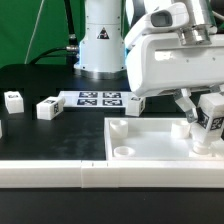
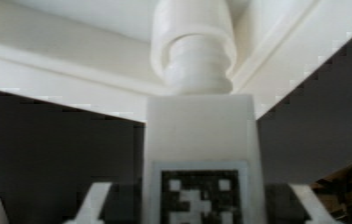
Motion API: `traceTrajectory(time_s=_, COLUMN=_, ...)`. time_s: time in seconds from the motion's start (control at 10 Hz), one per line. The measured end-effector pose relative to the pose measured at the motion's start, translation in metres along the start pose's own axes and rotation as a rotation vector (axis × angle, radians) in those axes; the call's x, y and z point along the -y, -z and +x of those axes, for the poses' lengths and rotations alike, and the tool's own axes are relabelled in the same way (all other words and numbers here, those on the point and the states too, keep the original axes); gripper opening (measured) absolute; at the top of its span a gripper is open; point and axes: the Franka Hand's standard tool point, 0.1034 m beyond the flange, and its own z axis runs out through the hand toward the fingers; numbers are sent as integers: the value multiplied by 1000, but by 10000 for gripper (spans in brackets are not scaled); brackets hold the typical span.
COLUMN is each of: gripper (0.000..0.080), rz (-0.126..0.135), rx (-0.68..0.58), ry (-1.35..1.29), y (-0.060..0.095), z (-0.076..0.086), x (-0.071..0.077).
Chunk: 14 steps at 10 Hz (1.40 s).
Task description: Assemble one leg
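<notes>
Fingers (image 1: pixel 186 105) of the gripper (image 1: pixel 205 112) flank the tilted leg (image 1: pixel 211 122) over the white panel (image 1: pixel 150 140), at the exterior view's right. In the wrist view, dark slivers separate them from the leg's sides above its tag (image 2: pixel 201 195); whether they clamp it is unclear.

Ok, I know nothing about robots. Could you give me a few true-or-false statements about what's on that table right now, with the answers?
1. The small white blocky plastic leg with a black-and-white tag stands between the fingers of the robot's gripper. True.
2. The thin flat white marker board lies on top of the large flat white panel. False: it lies on the black table, behind the panel.
3. The panel has round sockets at its corners. True.
4. No other white parts lie on the table. False: three small white blocks lie toward the exterior view's left.
</notes>
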Motion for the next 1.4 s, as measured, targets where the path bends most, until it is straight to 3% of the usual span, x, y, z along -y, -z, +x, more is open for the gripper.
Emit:
traceTrajectory(time_s=0.3, gripper=287, rz=-9, rx=-11, ry=-18, y=-1, z=-2, x=1)
traceTrajectory(time_s=0.6, gripper=287, rz=-12, rx=-4, ry=-26, y=-1, z=-15, x=-2)
traceTrajectory(time_s=1.2, gripper=295, rz=-1, rx=46, ry=-35, y=-2, z=-28, x=-1)
traceTrajectory(time_s=1.3, gripper=473, rz=-1, rx=46, ry=-35, y=-2, z=-28, x=0)
traceTrajectory(time_s=1.4, gripper=473, rz=-1, rx=48, ry=-35, y=-3, z=-29, x=0)
